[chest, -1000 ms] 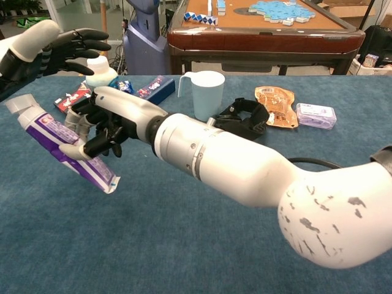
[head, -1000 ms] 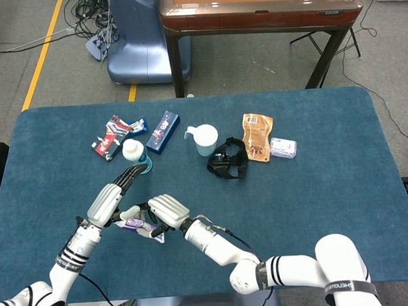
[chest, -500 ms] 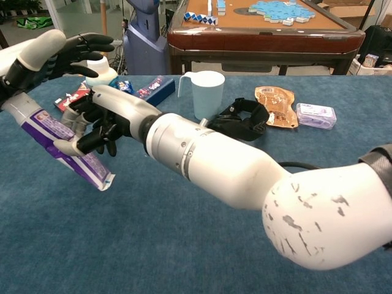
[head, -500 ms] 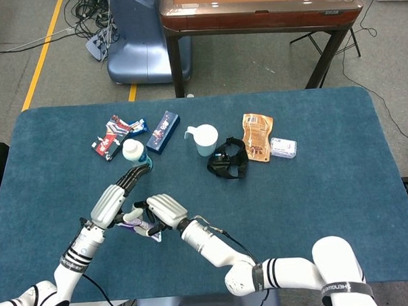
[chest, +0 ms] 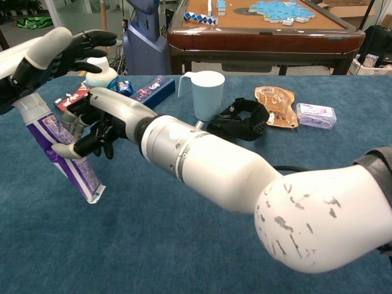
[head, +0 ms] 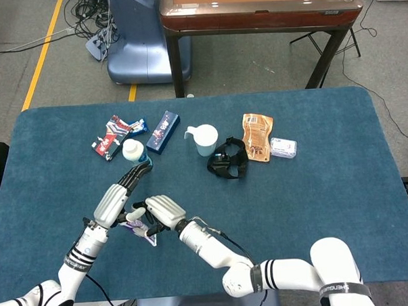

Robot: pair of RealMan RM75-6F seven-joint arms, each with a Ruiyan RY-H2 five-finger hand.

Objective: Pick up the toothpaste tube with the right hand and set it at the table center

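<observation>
Blue felt covers the counter in front of you, with a wooden table behind it on the grey floor. Your right hand has its fingers curled around the toothpaste tube, which sits low on the left side of the counter, held clear of the felt in the chest view. Over the last second the tube has swung from a diagonal to hanging more steeply, crimped end down, and the right hand has drifted a little further left. Your left hand hovers just above the tube's cap end with fingers spread; whether it touches the tube I cannot tell. That suggests the grasp is secured but the carry to the center has not begun, so you are moving away from the goal.

Center ground is crowded: a pale mug, a black strap bundle, an orange pouch and a small packet. The tube is white and purple, its lettering too blurred to read. "SHENGHUI"-like print on the arm's band is only partly legible.
</observation>
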